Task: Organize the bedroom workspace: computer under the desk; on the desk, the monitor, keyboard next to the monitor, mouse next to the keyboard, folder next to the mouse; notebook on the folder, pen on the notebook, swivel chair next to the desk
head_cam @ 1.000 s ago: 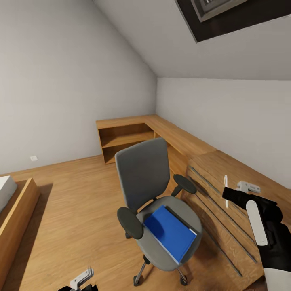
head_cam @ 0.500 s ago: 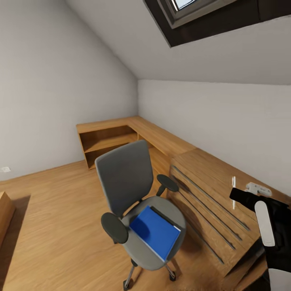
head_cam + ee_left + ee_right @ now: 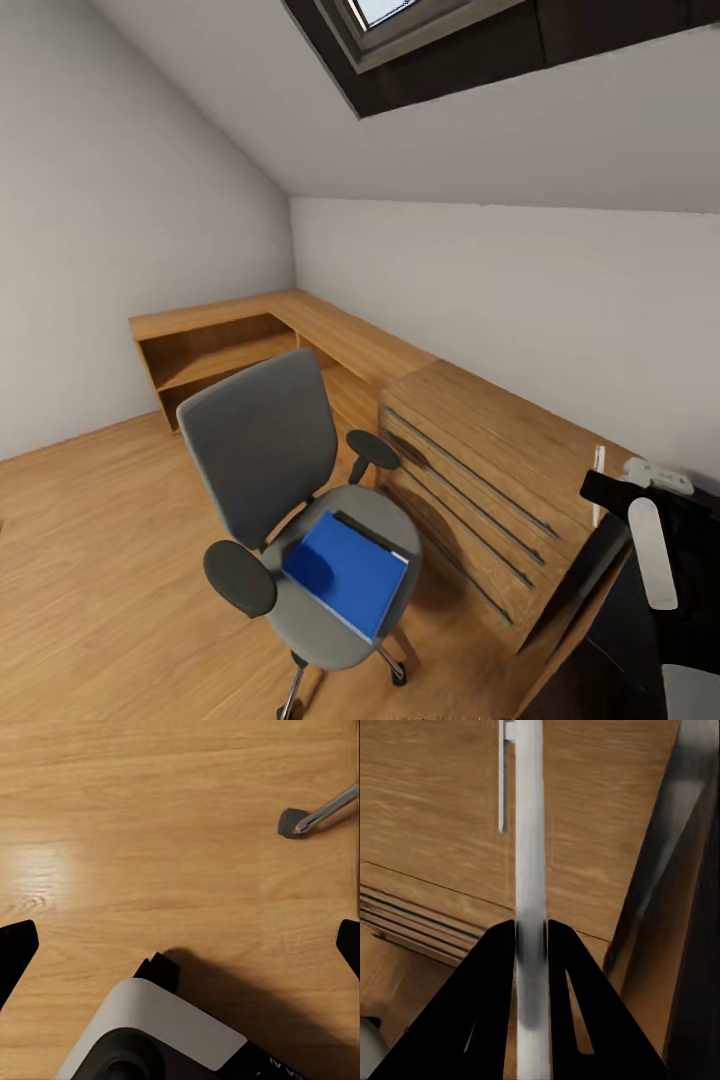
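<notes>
Flat on the swivel chair (image 3: 270, 450) lies a blue folder (image 3: 345, 572).

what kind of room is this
Probably an attic bedroom with a workspace: a sloped ceiling with a skylight, a built-in wooden desk along the wall, and a swivel chair.

The swivel chair (image 3: 290, 500) stands just beside the drawer unit (image 3: 480, 500), its armrest (image 3: 374, 449) close to the drawer fronts, narrowing passage there. Bare floor (image 3: 90, 560) lies open beyond the chair, and the long worktop (image 3: 340, 335) along the wall is unobstructed.
</notes>
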Controlling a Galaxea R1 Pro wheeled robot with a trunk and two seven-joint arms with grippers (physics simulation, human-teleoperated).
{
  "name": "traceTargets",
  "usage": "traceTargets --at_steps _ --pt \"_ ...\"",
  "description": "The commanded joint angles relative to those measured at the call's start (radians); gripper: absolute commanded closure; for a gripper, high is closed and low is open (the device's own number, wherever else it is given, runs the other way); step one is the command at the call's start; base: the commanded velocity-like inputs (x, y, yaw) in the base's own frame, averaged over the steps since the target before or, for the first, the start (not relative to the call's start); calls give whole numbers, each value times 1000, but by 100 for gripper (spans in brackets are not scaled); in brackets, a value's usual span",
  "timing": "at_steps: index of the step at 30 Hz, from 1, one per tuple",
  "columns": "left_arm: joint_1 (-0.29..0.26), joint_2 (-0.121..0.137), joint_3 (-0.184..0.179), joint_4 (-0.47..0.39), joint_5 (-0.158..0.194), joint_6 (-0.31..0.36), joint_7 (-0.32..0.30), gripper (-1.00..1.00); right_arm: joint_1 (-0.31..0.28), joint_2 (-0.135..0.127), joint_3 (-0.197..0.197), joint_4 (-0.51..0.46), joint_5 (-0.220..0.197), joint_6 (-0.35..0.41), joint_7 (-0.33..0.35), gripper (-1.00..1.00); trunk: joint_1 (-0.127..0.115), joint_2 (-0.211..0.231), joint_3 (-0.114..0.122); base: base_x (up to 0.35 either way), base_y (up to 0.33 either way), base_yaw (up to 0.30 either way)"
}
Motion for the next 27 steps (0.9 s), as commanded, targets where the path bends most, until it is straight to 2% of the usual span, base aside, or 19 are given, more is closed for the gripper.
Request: traceTargets --at_steps 1,12,18,27 --pt "0 1 -5 -2 6 4 8 -100 -1 1 0 -1 -12 2 -9 100 0 -1 -1 0 0 -295" --pt "0 4 -5 -1 4 3 8 -100 -1 6 4 0 -10 2 -81 100 0 -1 -1 0 0 -295" --pt "0 5 -5 -2 2 3 7 -100 -2 6 5 12 -11 1 -85 100 0 -1 -1 0 0 -295" --pt "0 25 -3 -2 3 3 5 -100 -1 6 7 15 -12 -4 -84 100 0 -1 -1 0 0 -295"
